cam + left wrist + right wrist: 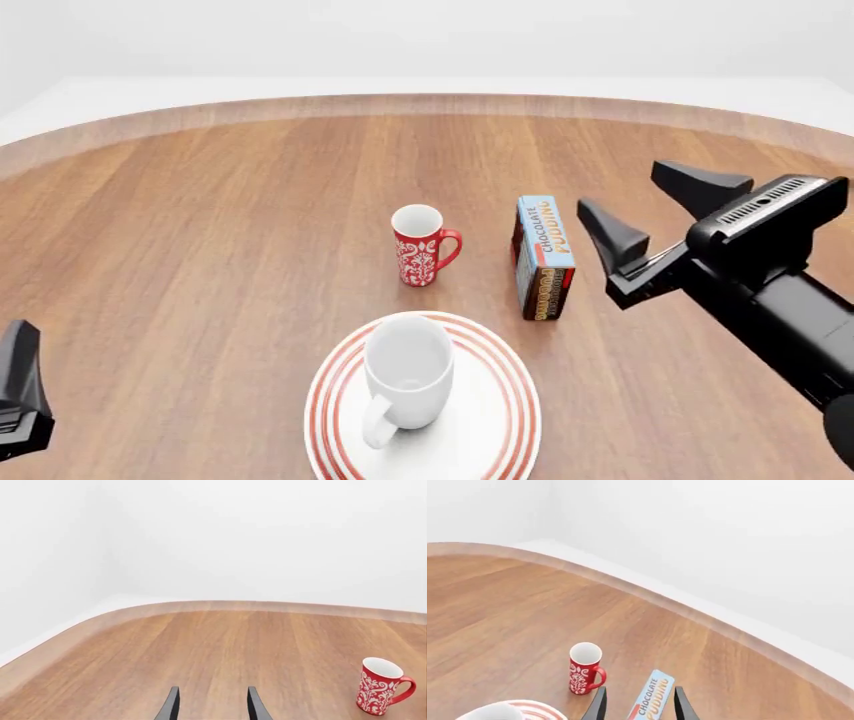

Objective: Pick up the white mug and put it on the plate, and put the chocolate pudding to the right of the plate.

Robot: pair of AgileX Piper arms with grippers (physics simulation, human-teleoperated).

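White mug (407, 377) sits upright on the plate (501, 435), near edge of the table (200, 220), handle toward the camera. That half looks done. Left gripper (20, 395) is low at the near left corner, only partly in frame in the front view; in its wrist view the fingers (172, 705) are parted with nothing between them.

Further back, the chocolate pudding (543, 257) stands on its long narrow edge, behind the plate and a bit right, not yet beside it. Probably light, stiff cardboard with smooth faces, so it could tip or slip. Best hold is likely across the two broad faces, near the middle.

Right gripper (654, 215) hangs just right of the carton, apart from it, jaws spread wide and empty. Right wrist view shows the carton lined up between the fingertips (602, 705).

Red mug (422, 245) stands left of the carton, near but not touching; it could get bumped on a sideways approach. Table to the right of the plate is bare wood.
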